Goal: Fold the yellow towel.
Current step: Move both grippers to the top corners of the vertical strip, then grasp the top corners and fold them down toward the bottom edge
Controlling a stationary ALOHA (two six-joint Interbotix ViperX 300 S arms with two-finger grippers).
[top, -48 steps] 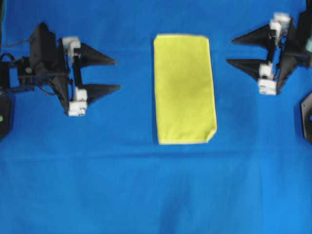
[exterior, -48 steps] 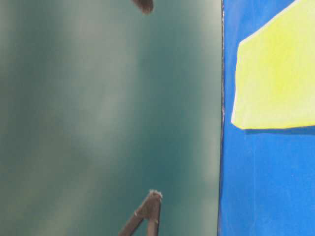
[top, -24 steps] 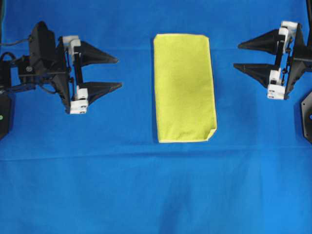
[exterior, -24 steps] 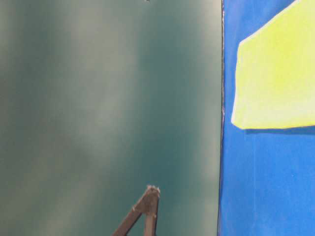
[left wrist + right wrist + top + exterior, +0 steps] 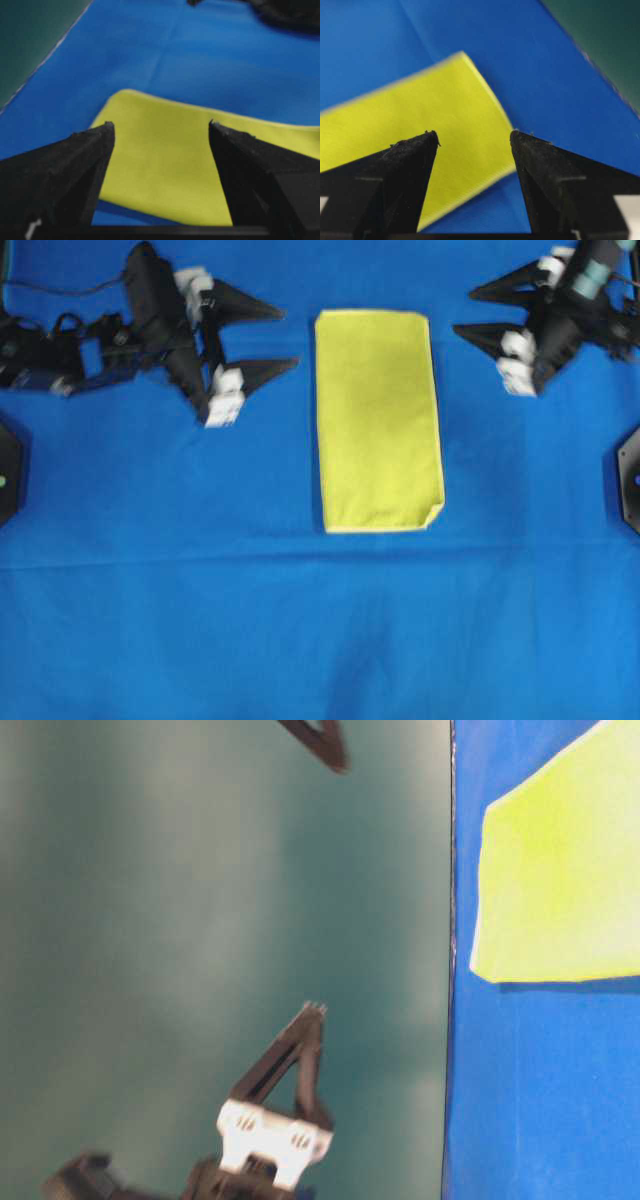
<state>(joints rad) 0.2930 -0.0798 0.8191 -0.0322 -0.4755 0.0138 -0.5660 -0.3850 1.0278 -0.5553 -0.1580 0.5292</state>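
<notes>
You're looking at both arms angling in on the far end of the towel (image 5: 379, 420) — left gripper (image 5: 268, 338) just beside its far left corner, right gripper (image 5: 465, 312) just off the far right corner. Neither one is touching cloth. Both sets of jaws are standing wide apart with nothing between them; the wrist views are showing yellow framed in each gap, which reads to me as lining up for a two-corner pickup at that far edge.

The towel is lying flat in the middle of the blue cloth (image 5: 300, 630), well clear of both grippers' fingers. It's looking like a tall, narrow rectangle rather than a square — so I'm judging it's already been folded once, and a second fold along its length is what's being set up. The surface is looking smooth and bright, with a thin pale hem running down the right side and along the near edge. The near right corner is looking clipped, or tucked under; I can't tell which. You're seeing no wrinkles worth worrying about.
</notes>
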